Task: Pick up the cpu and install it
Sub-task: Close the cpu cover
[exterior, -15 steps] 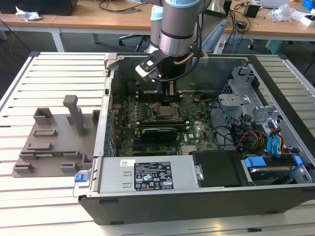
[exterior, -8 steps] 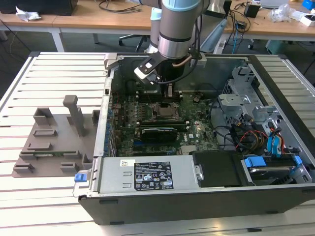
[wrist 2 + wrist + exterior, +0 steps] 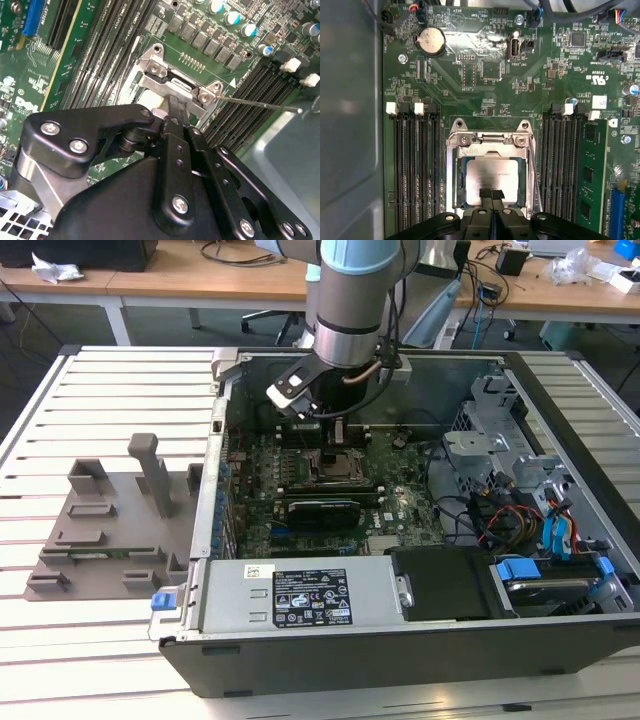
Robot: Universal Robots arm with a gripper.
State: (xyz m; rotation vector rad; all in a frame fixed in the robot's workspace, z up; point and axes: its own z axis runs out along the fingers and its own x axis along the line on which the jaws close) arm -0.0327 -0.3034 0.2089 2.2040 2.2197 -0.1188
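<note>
1. Arm pose. My arm comes down from above into the open case, with the wrist close to vertical. It stands over the far half of the board in the exterior view. My gripper points straight down at the socket frame.

2. Jaw state. My jaws are pressed together. In the first wrist view the two fingertips meet with only a thin seam between them, and nothing is pinched in that seam. In the second wrist view my gripper reads as one closed black blade aimed at the frame's hinge end.

3. Cpu position. The cpu lies flat inside the socket frame, silvery lid up, square to the frame on all visible sides. My gripper is over the lid's edge on the hinge side. I cannot tell whether the tips touch the lid or stand just above it.

4. Surroundings. Memory slots run along both sides of the socket. The thin lever stands out from the frame at an angle. The grey fixture sits outside the case, well apart from me, on the exterior view's left.
</note>
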